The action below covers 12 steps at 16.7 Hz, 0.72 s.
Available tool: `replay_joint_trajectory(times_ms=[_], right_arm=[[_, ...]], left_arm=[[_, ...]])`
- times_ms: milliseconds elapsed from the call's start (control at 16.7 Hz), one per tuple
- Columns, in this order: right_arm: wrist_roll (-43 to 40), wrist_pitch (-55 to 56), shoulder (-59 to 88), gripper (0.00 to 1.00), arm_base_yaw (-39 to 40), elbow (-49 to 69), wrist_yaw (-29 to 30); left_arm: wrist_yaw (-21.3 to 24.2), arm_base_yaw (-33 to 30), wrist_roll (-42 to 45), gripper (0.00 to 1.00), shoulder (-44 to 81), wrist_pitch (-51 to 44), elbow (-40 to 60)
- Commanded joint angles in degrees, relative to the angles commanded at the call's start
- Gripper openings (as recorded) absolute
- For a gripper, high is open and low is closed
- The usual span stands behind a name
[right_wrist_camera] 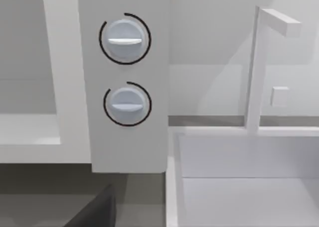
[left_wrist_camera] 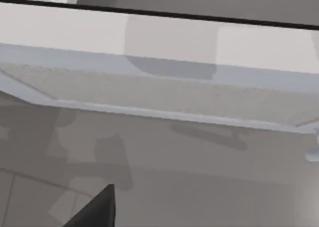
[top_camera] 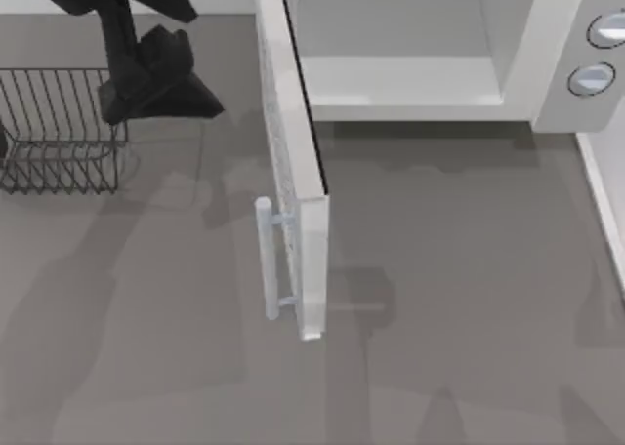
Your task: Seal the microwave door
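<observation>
Grey counter (top_camera: 469, 299) runs under a white microwave (top_camera: 547, 64) at the back, its cavity standing wide open and two round knobs (right_wrist_camera: 124, 38) on its right panel. The microwave door (top_camera: 293, 142) juts out toward the front, roughly square to the body, hinged at the cavity's left edge, with its pale bar handle (top_camera: 265, 260) on the outer face near the free end. A wire basket (top_camera: 59, 128) sits at the counter's left, and a white sink with a tap (right_wrist_camera: 259, 67) lies just right of the microwave. My left gripper (top_camera: 161, 84) hovers between the basket and the door's outer face, near the hinge end and apart from the panel; its wrist view looks onto the mesh window (left_wrist_camera: 164, 95). Whether its jaws are spread or pressed together I cannot tell. By my judgement the approach is in hand and the push has not begun. The next move calls for bringing the gripper against the outer face, better toward the handle end for leverage, then sweeping it rightward and back until the door meets the frame.
</observation>
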Motion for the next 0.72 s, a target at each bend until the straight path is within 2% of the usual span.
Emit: replay_joint_trajectory(times_ms=[240, 720], right_arm=[[0.0, 0.0, 0.0, 1.0, 0.0, 0.0, 0.0], [0.0, 0.0, 0.0, 1.0, 0.0, 0.0, 0.0]], left_arm=[[1.5, -1.3, 3.3, 1.0, 6.2, -5.1, 6.9], [1.4, -2.1, 2.7, 1.0, 6.2, -2.8, 4.7]])
